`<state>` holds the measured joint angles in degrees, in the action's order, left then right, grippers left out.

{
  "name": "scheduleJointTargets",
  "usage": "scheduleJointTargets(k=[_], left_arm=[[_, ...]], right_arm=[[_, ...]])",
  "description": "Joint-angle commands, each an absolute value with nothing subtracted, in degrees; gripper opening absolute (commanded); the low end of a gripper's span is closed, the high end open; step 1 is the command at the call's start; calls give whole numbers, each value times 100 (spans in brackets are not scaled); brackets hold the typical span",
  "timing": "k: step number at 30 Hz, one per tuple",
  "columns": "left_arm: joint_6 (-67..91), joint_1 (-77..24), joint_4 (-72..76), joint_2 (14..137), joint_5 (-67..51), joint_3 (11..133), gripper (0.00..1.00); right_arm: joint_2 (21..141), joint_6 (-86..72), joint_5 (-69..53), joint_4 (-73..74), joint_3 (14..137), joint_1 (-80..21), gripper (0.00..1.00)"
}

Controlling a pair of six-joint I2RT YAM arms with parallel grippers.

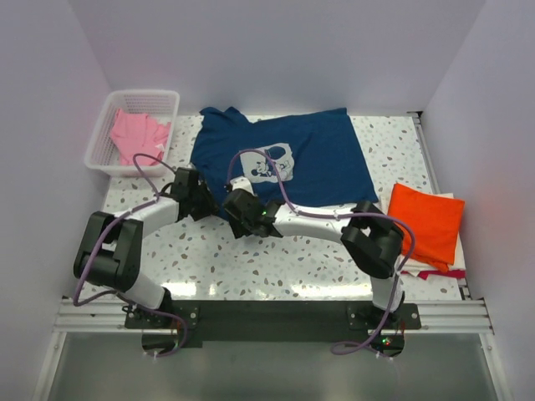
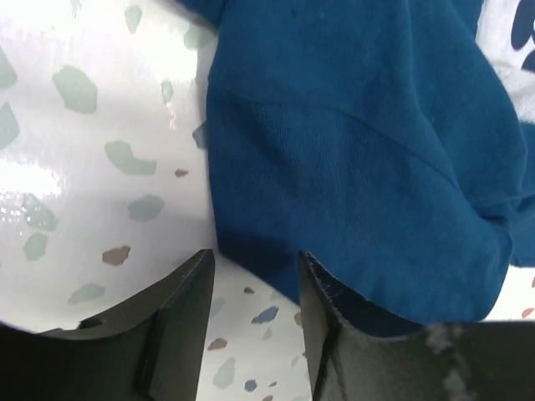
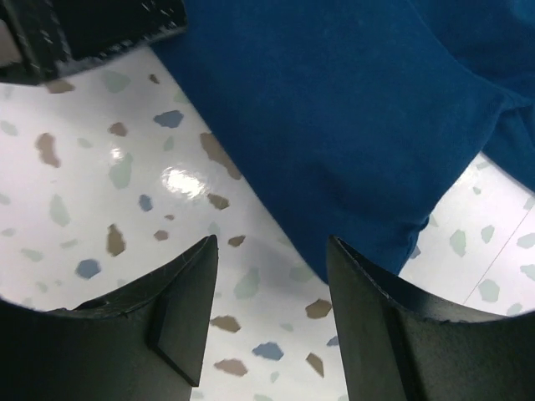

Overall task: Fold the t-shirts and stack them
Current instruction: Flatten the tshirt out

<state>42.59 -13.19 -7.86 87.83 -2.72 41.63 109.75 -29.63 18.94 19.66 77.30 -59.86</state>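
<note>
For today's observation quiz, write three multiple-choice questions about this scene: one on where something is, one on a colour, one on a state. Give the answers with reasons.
1. Where is the pink t-shirt?
A. in the white basket
B. draped over an arm
C. on the floor

2. What colour is the folded t-shirt at the right of the table?
A. green
B. orange
C. black

3. How does the navy t-shirt lie?
A. rolled up
B. folded small
C. spread out, print up

Answers:
1 A, it sits bunched inside the basket.
2 B, it is bright orange.
3 C, it lies open with the pale print showing.
</note>
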Motion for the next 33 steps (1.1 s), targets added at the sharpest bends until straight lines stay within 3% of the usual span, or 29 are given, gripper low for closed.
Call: scheduleJointTargets(k=[1, 4, 9, 10, 11, 13, 14, 21, 25, 27, 28, 31, 33], left_arm=[[4351, -1362, -650, 9035, -18, 4491, 47], [4333, -1371, -624, 9158, -18, 4605, 41], [4219, -1380, -642, 9185, -88, 4720, 14], [4201, -1380, -650, 9141, -123, 4737, 11], [4140, -1380, -685, 9106, -184, 4755, 5], [4087, -1380, -852, 8895, -211, 4833, 0], [4017, -1371, -931, 8703, -202, 4860, 0], [3578, -1362, -2133, 7850, -334, 5352, 0], [3402, -1327, -2469, 7567, -465, 5686, 0], [3340, -1275, -2496, 7655, -606, 5826, 5], [3322, -1248, -2496, 7803, -650, 5853, 21], [3331, -1204, -2382, 7989, -852, 5854, 49], [3349, -1204, -2207, 8016, -896, 5705, 54]], right_arm=[[11276, -2628, 2584, 1987, 7972, -5941, 58], [11425, -2567, 2680, 1934, 7910, -5941, 58], [11584, -2321, 2496, 1644, 7787, -5933, 49], [11601, -2277, 2496, 1678, 7813, -5941, 43], [11602, -2242, 2496, 1748, 7866, -5933, 26], [11497, -2171, 2505, 1924, 7945, -5941, 5], [11287, -2093, 2487, 1986, 7963, -5941, 0], [10109, -1784, 1206, 2847, 8200, -5828, 0], [9537, -1915, -197, 2734, 7928, -5380, 0], [9553, -2047, -709, 2629, 7814, -5108, 2], [9632, -2126, -860, 2576, 7831, -4889, 9], [10062, -2171, -905, 2611, 7892, -4659, 32], [10265, -2285, -870, 2602, 7884, -4588, 40]])
